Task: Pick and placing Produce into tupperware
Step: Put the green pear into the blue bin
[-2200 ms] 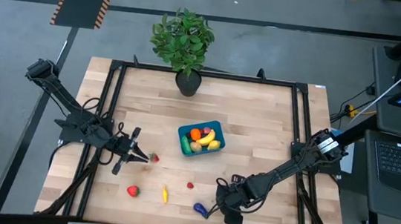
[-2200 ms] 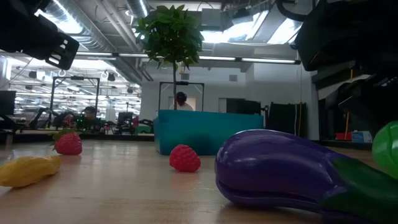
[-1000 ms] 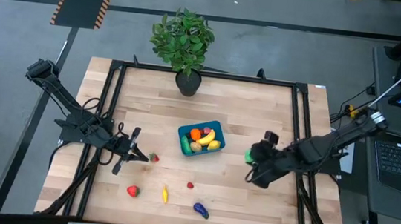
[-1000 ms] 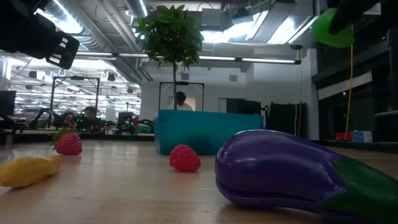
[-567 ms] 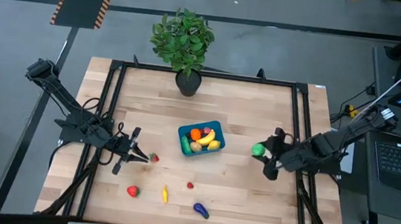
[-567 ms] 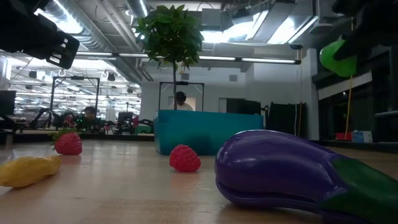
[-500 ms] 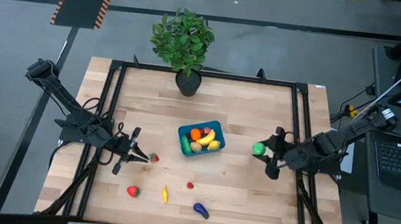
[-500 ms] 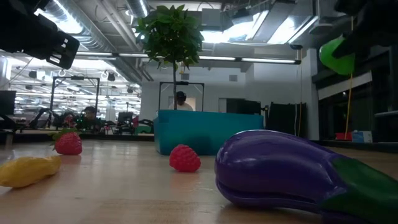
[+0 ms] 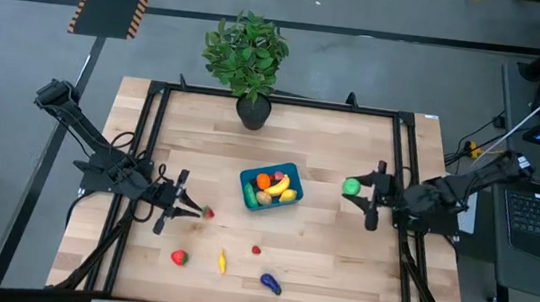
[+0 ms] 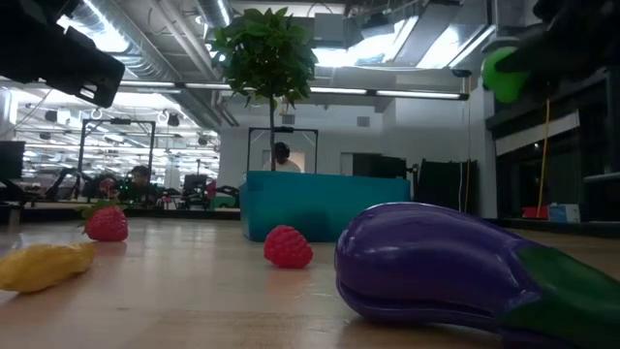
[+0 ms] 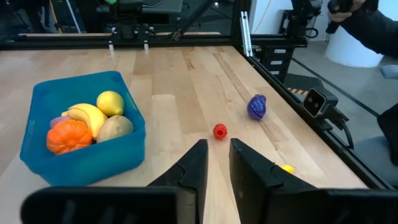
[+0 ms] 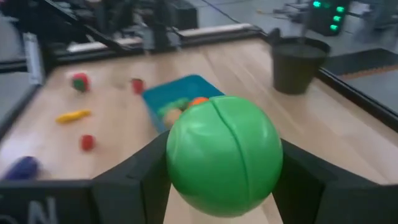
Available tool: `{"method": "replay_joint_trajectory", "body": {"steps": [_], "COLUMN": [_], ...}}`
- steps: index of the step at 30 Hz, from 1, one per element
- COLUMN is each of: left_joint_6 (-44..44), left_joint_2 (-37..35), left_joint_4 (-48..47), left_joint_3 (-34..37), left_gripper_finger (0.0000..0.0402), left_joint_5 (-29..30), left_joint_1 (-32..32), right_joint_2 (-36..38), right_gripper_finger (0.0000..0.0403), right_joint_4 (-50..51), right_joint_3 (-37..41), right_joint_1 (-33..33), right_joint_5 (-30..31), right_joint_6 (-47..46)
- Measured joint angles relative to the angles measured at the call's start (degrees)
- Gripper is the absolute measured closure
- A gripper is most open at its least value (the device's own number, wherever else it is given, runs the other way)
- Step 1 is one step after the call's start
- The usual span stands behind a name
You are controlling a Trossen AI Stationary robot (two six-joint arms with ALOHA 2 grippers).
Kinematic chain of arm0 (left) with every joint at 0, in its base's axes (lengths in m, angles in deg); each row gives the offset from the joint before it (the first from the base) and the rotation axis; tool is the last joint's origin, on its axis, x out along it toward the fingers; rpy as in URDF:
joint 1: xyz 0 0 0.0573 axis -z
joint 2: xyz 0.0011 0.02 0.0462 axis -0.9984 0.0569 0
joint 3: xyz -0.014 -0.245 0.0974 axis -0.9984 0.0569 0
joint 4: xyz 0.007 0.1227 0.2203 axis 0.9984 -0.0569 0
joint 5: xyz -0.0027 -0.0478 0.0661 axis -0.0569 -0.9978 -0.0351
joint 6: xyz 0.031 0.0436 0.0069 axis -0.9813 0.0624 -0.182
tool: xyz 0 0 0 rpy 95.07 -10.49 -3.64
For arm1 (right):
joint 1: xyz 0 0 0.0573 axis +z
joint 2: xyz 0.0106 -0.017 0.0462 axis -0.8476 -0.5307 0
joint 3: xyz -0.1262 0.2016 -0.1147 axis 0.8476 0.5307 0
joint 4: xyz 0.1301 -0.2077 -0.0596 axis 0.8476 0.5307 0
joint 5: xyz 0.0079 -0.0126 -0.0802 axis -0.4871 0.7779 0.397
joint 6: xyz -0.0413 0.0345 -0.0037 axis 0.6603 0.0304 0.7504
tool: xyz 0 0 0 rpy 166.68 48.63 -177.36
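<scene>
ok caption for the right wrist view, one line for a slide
Right hand holds a green ball-shaped toy above the wooden table, teal container of produce ahead.

Quick count: one teal tupperware [image 9: 269, 186] and one potted plant [image 9: 247, 54]. Loose on the tabletop [image 9: 331, 147] near the tupperware: three red berry-looking pieces [image 9: 207, 212] [image 9: 178, 257] [image 9: 257, 250], one yellow piece [image 9: 222, 262], one purple eggplant [image 9: 270, 283]. One green ball [image 9: 351, 187].
</scene>
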Motion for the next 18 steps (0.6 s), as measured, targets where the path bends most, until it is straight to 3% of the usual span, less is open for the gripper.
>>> {"method": "replay_joint_trajectory", "body": {"steps": [12, 18], "left_joint_6": [-0.02, -3.73], "left_joint_2": [0.0, 0.0], "left_joint_4": [-0.39, 0.02], "left_joint_3": [-0.02, -0.02], "left_gripper_finger": [0.0326, 0.0321], "left_joint_5": [0.02, 4.5], "left_joint_1": [0.0, -0.36], "right_joint_2": [-0.32, -0.34], "right_gripper_finger": [0.0184, 0.0184], "right_joint_4": [-0.63, -1.85], "right_joint_3": [1.44, 1.44], "right_joint_1": [-3.5, -3.5], "right_joint_5": [0.4, -6.68], "right_joint_6": [1.31, 4.71]}}
